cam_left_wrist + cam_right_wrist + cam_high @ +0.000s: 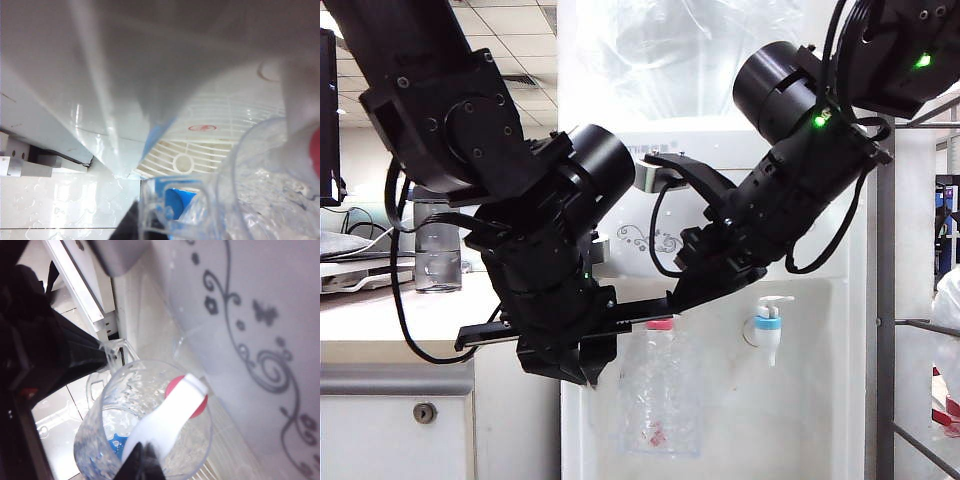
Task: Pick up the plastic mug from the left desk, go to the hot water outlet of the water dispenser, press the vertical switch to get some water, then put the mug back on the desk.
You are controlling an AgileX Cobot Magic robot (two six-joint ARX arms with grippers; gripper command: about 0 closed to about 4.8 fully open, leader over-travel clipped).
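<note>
two arms are at the water dispenser (pixel 720 400): the plastic mug (pixel 660 395) is held under the hot water outlet (pixel 186 390), left gripper (pixel 582 362) fingers clamped on its handle, while the vertical switch (pixel 167 415) is met by the right gripper (pixel 142 460), fingers together; a firm press is judged next.

White water dispenser (pixel 720 250) with grey scrolls; clear plastic mug (pixel 660 400)

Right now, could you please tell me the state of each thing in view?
plastic mug: upright, held under the hot water outlet
left gripper: shut on the mug's handle
right gripper: shut, at the vertical switch
cold tap: untouched
grey bottle: standing on the left desk
</note>
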